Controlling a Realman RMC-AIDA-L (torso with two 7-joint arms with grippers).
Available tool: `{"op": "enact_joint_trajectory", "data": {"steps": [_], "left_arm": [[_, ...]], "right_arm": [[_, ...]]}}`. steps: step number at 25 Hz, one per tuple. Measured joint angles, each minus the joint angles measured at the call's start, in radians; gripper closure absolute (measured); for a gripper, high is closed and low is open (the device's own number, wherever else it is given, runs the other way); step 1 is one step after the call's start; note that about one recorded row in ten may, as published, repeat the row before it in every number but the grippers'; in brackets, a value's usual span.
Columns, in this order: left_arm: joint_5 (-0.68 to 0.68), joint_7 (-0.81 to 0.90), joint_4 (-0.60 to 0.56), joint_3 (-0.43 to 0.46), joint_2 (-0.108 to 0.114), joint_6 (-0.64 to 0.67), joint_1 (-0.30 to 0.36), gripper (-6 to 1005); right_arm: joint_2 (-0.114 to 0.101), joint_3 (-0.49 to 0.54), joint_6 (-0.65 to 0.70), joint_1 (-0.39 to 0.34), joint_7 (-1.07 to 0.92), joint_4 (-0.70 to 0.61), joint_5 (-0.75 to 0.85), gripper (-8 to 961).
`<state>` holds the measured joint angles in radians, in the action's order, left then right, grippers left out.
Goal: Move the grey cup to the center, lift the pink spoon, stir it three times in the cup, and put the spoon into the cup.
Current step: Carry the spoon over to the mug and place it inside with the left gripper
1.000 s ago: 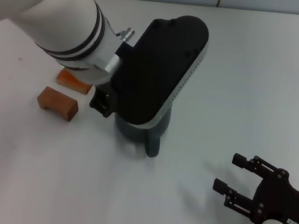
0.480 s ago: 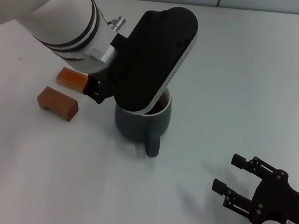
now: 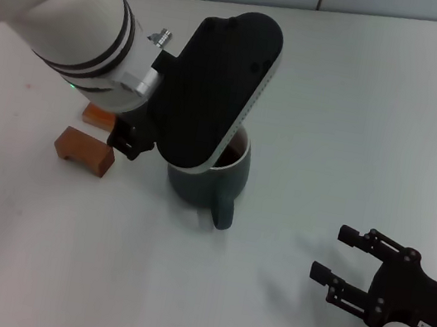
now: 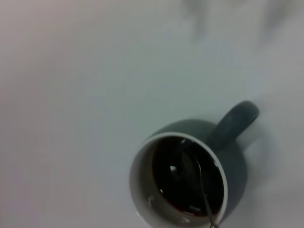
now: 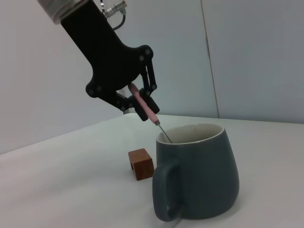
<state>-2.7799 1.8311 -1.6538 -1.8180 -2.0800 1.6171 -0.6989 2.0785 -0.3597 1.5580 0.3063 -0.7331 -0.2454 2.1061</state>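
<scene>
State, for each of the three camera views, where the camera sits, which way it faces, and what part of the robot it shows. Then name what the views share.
Head view: high on the robot, facing forward and down; shows the left arm over the grey cup, the right end effector open, two wooden blocks.
Left wrist view: above the cup, looking straight down; no robot parts visible.
Right wrist view: low, facing sideways; shows the left end effector holding the pink spoon.
Shared: all three show the cup.

Legible text, brands, numbers, signs: none. One small white label is seen on the body of the right gripper (image 3: 340, 255) in the head view; its print cannot be read.
</scene>
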Motion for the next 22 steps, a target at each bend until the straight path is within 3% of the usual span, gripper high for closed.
{"op": "enact_joint_trajectory", "data": {"steps": [13, 22], "left_arm": [[0.036, 0.072, 0.001, -0.071, 0.0, -0.159, 0.065, 866], [0.029, 0.132, 0.003, -0.069, 0.001, -0.159, 0.067, 766]], "right_arm": [[0.0, 0.0, 0.007, -0.001, 0.0, 0.0, 0.003, 208], [-0.002, 0.002, 0.013, -0.003, 0.0, -0.002, 0.004, 208]]}}
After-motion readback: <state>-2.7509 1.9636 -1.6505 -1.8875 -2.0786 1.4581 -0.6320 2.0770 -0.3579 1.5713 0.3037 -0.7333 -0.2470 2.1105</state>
